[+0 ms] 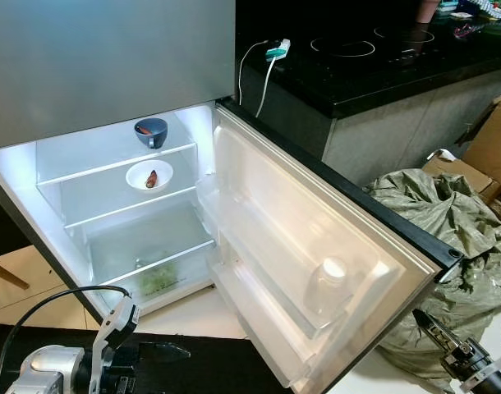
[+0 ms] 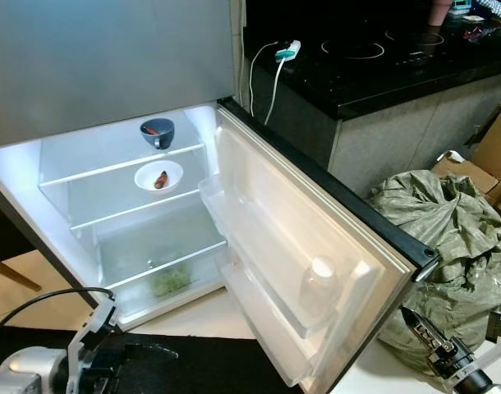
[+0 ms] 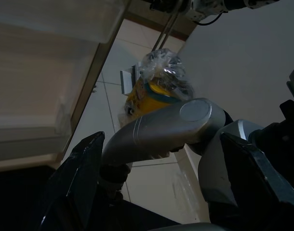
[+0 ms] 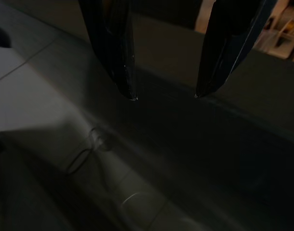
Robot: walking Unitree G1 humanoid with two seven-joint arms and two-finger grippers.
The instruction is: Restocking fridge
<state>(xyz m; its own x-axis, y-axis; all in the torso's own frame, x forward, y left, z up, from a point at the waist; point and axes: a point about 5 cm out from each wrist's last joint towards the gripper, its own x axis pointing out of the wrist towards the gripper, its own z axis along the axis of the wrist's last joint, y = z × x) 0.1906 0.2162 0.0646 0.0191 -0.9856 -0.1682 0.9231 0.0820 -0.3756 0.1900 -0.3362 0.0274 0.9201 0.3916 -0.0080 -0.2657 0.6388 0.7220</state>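
The fridge's lower compartment (image 1: 20, 176) stands lit with its door (image 1: 316, 246) swung wide towards me. Inside, a blue cup (image 1: 151, 131) sits on the top shelf and a white bowl (image 1: 149, 175) with a brownish item on the shelf below. Green leaves (image 1: 158, 281) lie in the bottom drawer. A clear bottle (image 1: 327, 287) stands in a door rack. Low in front of the fridge, my left gripper (image 1: 172, 351) is open. A clear bag holding a yellow pack (image 3: 159, 82) lies on the floor beyond the left gripper (image 3: 161, 139). My right gripper (image 1: 423, 322) is open, empty, low beside the door.
A stuffed green sack (image 1: 448, 238) sits on the floor right of the door, with a cardboard box (image 1: 493, 139) behind it. A black counter with a hob (image 1: 374, 57) runs along the back, with a white charger cable (image 1: 271, 57) hanging over its edge. The upper fridge door (image 1: 111, 57) is closed.
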